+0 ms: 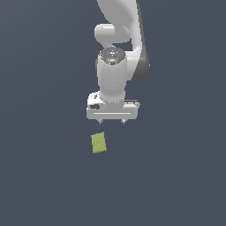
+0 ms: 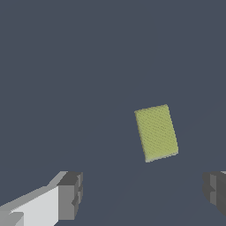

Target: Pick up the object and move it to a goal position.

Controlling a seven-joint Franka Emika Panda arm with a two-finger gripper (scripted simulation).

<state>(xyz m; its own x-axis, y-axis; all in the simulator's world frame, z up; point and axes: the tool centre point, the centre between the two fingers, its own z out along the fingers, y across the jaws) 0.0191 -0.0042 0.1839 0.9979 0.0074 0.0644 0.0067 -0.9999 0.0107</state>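
The object is a small yellow-green rectangular block (image 1: 99, 143) with a faint ribbed texture, lying flat on the dark grey surface. In the exterior view it sits below and slightly toward that view's left of my white gripper (image 1: 112, 122). The gripper hangs above the surface with its fingers spread wide and nothing between them. In the wrist view the block (image 2: 156, 133) lies ahead of the gripper (image 2: 143, 194), apart from both fingers (image 2: 70, 194), and closer to one finger than the other. It is slightly rotated relative to the jaws.
The flat dark grey surface (image 1: 176, 176) stretches all around. The white arm (image 1: 121, 35) rises behind the gripper in the exterior view.
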